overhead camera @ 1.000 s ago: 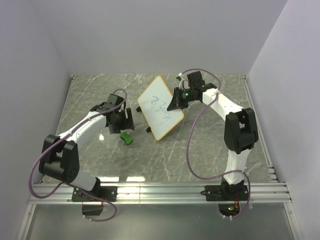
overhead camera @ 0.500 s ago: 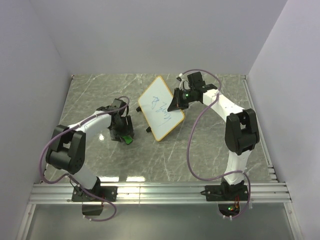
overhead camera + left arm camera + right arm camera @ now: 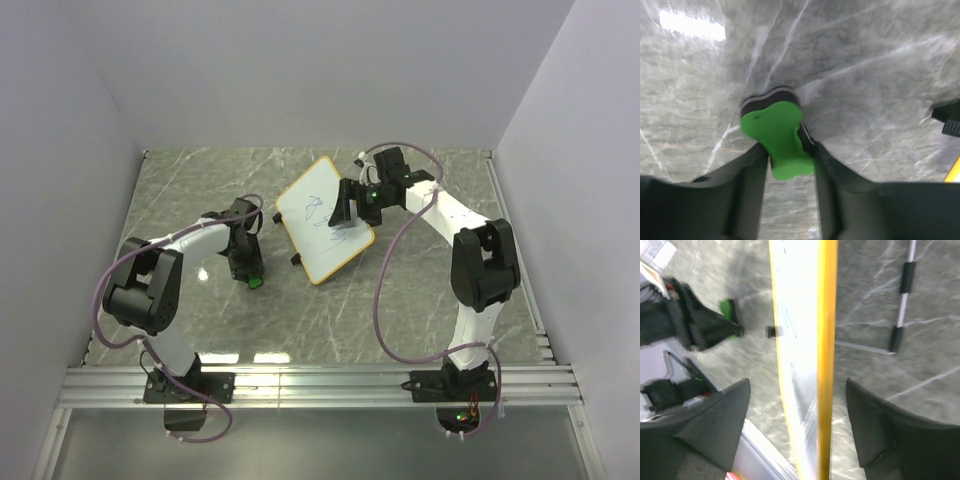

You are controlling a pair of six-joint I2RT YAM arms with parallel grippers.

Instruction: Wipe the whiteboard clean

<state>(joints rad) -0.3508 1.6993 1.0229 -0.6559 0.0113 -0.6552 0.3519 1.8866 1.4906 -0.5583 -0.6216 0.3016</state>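
Though within the released right gripper [image 3: 357, 207], whiteboard [image 3: 315, 228] long axis far-left to near-right; left gripper [image 3: 790, 150] clenched on eraser [image 3: 774, 125].

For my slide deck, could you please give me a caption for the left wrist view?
The left gripper pinches a green bow-shaped eraser lying on the grey marble tabletop.

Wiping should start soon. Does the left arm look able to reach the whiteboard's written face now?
Probably yes. The left claw holds the eraser, only bare table lies between it and the whiteboard, and the written face is turned its way. The right claw straddles the far edge, open.
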